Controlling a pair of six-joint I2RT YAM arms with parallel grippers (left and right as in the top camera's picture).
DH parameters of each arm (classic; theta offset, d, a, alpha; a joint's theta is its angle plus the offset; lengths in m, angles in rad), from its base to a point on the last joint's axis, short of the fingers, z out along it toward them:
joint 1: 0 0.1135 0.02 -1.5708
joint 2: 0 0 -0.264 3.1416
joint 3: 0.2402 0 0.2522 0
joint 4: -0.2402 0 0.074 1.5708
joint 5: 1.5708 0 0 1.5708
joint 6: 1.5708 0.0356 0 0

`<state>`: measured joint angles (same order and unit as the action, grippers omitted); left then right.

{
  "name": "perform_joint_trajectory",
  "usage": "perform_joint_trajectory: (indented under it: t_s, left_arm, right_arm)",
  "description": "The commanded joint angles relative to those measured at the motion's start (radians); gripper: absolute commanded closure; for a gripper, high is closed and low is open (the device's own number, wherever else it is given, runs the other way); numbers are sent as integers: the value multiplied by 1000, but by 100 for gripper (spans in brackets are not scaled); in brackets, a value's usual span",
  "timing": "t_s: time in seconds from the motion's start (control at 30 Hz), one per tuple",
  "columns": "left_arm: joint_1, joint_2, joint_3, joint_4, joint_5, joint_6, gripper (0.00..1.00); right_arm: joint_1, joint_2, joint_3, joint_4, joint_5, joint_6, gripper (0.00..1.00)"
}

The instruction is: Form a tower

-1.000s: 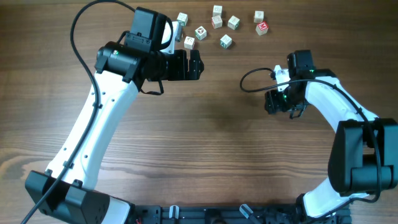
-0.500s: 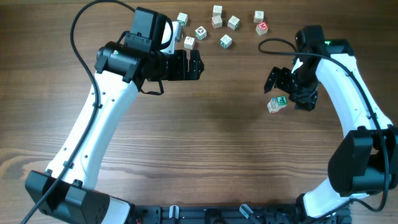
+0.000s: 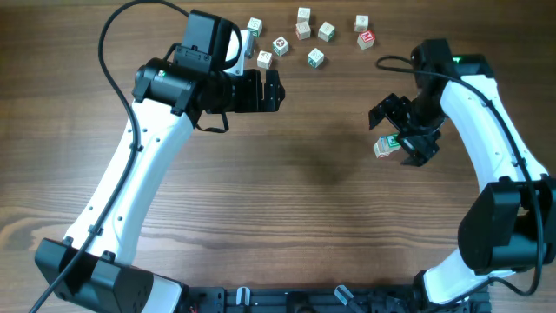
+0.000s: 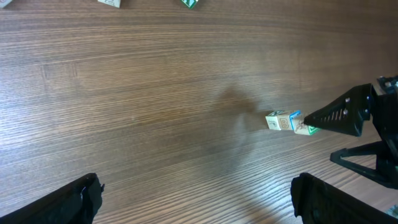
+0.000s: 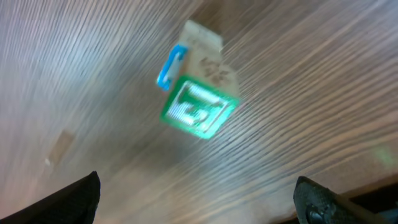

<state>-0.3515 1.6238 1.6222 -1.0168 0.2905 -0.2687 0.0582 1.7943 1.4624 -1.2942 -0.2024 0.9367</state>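
The tower [image 3: 386, 145], three small printed wooden cubes with a blue-marked face partway down and a green-marked one on top, stands on the bench [image 3: 287, 209] at its right side, well apart from the loose cubes [image 3: 315, 57] scattered along the far edge. It was probably built there to keep it clear of that supply and within easy reach of the right arm. The right end effector [image 3: 395, 135] hangs above the stack with its fingers spread fully wide and nothing between them; the right wrist view shows the green top free of any contact, which fits a release made to leave the stack undisturbed. The left end effector [image 3: 276, 91] waits near the loose cubes, also fully open and empty, apparently parked out of the way. A second ago the right end effector sat lower and covered the stack with its fingers narrower; since then it has lifted, opened out and exposed the cubes. The left arm and the loose cubes have not moved.
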Motion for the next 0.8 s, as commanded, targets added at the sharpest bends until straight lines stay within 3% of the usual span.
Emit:
perform_joint_trajectory:
  t_s: [0.0,0.1,0.4,0.77]
  left_arm:
    - [-4,2,-3,0,12,-5,0]
    - [-4,2,-3,0,12,-5,0]
    - [-4,2,-3,0,12,-5,0]
    - [-4,2,-3,0,12,-5,0]
  right_arm:
    - [8,-2,14,-1,89,166,0]
    - [11,38,14,11,150,265,0]
    - [18,156,14,78,144,271,1]
    - [18,199,-63,184,104,305,23]
